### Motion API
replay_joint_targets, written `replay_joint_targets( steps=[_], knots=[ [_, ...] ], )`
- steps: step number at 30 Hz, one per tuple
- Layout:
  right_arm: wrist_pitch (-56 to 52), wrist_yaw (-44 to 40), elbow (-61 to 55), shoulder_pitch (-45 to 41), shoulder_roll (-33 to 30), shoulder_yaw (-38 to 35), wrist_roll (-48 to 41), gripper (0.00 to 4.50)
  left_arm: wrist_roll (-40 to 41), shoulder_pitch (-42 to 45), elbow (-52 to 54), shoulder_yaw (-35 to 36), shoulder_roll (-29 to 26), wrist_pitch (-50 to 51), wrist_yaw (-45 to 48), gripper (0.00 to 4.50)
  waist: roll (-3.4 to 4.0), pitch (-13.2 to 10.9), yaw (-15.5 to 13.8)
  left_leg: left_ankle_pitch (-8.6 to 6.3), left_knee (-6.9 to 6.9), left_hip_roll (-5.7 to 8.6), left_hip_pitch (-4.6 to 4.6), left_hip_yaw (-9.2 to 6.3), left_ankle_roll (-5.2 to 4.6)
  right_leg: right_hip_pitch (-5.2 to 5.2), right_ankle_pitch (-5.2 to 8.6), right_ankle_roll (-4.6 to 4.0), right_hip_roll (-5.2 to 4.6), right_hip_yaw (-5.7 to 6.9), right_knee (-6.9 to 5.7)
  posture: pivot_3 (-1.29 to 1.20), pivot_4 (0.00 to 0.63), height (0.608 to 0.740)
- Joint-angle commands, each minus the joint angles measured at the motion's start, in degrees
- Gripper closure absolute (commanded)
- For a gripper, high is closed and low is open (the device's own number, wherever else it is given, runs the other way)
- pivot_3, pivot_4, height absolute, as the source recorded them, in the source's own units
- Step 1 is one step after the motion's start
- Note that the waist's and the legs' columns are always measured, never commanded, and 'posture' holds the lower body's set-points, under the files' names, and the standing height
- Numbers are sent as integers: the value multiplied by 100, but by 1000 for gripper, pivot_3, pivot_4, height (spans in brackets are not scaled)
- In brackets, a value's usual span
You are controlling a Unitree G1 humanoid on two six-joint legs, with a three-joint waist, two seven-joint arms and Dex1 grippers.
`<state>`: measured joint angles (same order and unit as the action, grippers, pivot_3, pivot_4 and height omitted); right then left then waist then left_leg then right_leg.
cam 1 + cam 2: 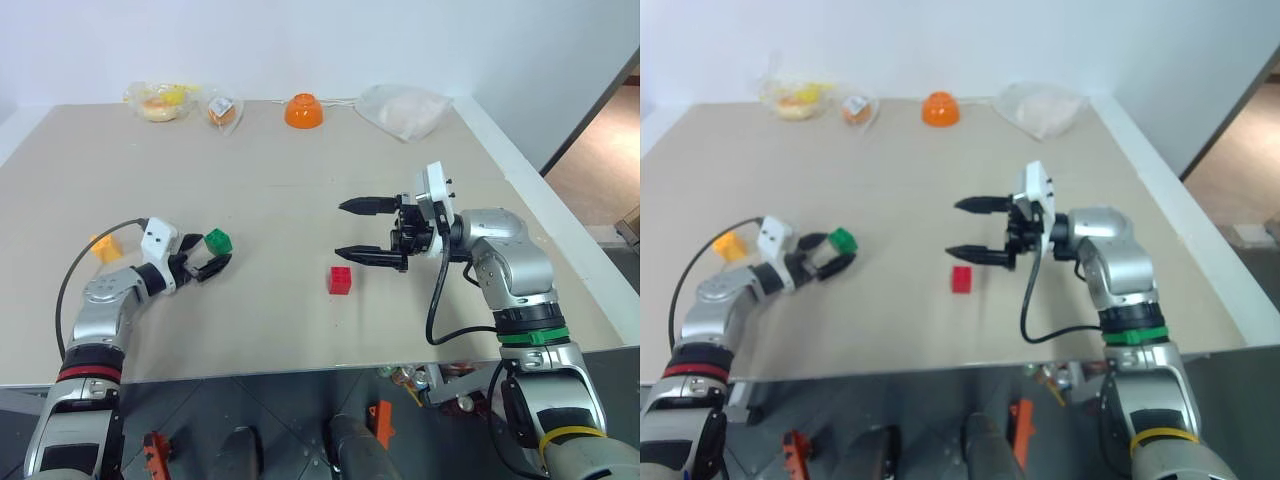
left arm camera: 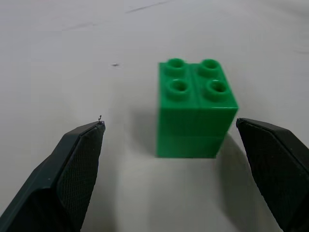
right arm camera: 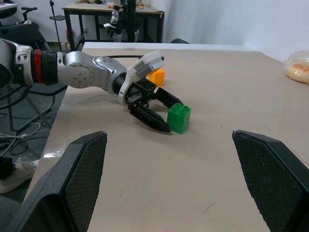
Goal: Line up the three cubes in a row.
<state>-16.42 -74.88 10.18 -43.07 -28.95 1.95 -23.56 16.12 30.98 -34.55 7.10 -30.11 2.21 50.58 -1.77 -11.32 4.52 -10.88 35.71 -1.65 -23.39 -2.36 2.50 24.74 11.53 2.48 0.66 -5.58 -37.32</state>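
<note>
Here the left claw sits low on the counter with its two black fingers spread wide, one on each side of the green cube. In the left wrist view the green cube stands upright, studs up, between the fingers with bare counter showing on both sides, so nothing is gripped. The yellow-orange cube rests just behind the left wrist, near the counter's left edge. The red cube lies alone toward the middle of the counter, well apart from the other two. The right claw hangs above the counter, pointing left, fingers wide apart and empty, with the red cube just below and in front of its lower finger. An orange bowl sits at the far edge.
</note>
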Motion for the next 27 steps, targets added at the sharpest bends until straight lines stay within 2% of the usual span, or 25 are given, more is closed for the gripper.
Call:
replay_joint_targets(
  steps=[1,3,6,13,15,20,24,27],
  knots=[
    [6,35,-260,13,-72,-118,-143,188,-53,192,-79,14,6,-173,55,0,0,0,-2,0,0,0,0,0,0,0,0,0,0,0,0,0,150,740],
    [28,57,-250,15,-76,-107,-142,188,-61,246,-139,5,25,-189,85,0,0,0,-2,0,0,0,0,-1,0,-1,0,0,0,1,-1,0,150,740],
    [53,78,-233,16,-73,-96,-137,150,-44,318,-251,65,52,-278,68,761,0,0,-2,0,3,0,0,0,0,-1,-1,1,0,-1,-1,0,150,740],
    [103,108,-199,29,-64,-95,-127,150,-72,284,-233,41,2,-371,158,3161,0,0,-2,0,2,0,0,0,0,-1,-1,1,0,-1,-1,0,150,740],
    [93,91,-199,46,-83,-78,-130,150,-70,261,-135,-16,-25,-402,321,3194,0,0,-2,0,2,0,0,0,0,-1,-1,1,0,0,-1,0,150,740],
    [-122,-12,-373,217,-222,-75,-237,150,91,105,455,-316,-167,-388,1425,3194,0,0,-5,0,2,2,-2,0,0,-1,0,2,-1,-1,0,0,150,740],
    [-114,-215,-516,630,-584,-31,-128,150,151,109,797,-627,-388,-558,2530,3194,0,0,-8,0,0,1,-5,-1,0,2,3,1,0,0,0,0,150,740],
    [-207,-243,-688,866,-838,-128,-206,150,240,336,745,-751,-339,-623,3052,3194,0,0,-11,0,2,1,-2,3,0,1,3,0,0,-4,0,0,150,740]
  ],
)
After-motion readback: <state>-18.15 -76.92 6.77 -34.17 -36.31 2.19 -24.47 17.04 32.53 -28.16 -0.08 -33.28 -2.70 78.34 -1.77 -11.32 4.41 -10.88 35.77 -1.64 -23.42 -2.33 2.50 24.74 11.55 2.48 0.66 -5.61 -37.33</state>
